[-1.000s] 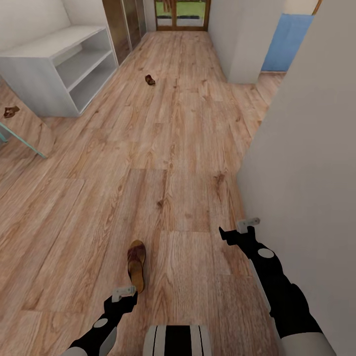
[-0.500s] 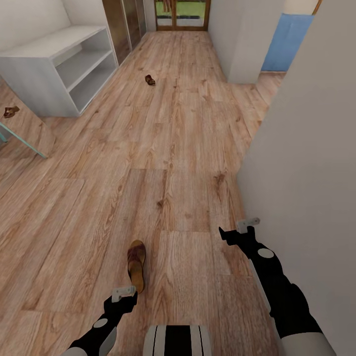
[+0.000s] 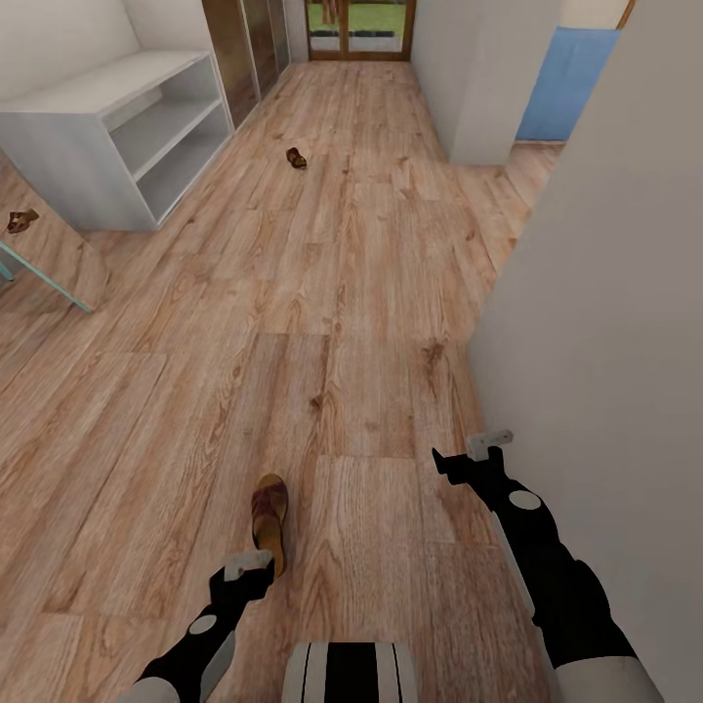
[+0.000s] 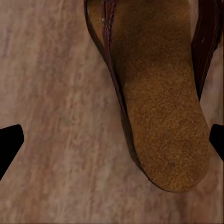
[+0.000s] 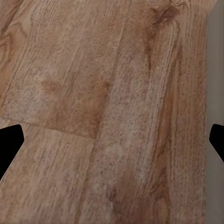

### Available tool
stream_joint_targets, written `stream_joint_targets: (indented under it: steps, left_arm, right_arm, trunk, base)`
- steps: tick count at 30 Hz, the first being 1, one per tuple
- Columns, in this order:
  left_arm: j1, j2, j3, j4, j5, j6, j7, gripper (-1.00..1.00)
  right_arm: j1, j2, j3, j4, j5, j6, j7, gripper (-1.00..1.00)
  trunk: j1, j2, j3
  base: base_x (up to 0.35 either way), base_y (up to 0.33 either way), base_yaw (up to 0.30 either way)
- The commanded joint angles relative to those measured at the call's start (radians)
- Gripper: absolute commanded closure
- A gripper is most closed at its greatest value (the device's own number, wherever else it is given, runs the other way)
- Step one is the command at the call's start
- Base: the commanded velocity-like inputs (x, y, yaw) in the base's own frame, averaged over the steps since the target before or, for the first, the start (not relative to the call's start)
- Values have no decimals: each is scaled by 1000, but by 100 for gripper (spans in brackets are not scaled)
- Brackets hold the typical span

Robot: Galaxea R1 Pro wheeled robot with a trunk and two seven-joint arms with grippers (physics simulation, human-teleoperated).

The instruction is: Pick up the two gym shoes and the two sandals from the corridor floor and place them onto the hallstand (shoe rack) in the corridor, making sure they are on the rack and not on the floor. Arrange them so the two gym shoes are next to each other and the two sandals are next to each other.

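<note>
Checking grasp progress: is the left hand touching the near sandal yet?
Apart. In the left wrist view the sandal lies flat on the floor between the open left hand's fingertips, with floor showing between it and only the left one.

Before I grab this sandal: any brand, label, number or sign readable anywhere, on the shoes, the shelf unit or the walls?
None readable.
Near sandal: plain tan footbed, no stamp visible.
Far sandal: too small to tell.
Shelf unit, wall, floor: no markings.
</note>
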Motion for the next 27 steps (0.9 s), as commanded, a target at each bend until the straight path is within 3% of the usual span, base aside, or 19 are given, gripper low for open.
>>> stream_joint_targets:
  steps: [1, 10, 27]
  left_arm:
    - [0, -3, 6, -1, -7, -3, 0, -100]
    - [-1, -21, 5, -11, -8, -5, -2, -100]
    - [-1, -31, 5, -14, -8, -10, -1, -100]
  right_arm:
    - [0, -1, 0, -1, 11, 5, 6, -100]
    - [0, -1, 0, -1, 11, 5, 6, -100]
    - [0, 0, 0, -1, 11, 5, 6, -100]
  trunk:
    - [0, 0, -1]
    - [0, 0, -1]
    - [0, 0, -1]
  base:
    - [0, 0, 0]
    - [0, 0, 0]
    - [0, 0, 0]
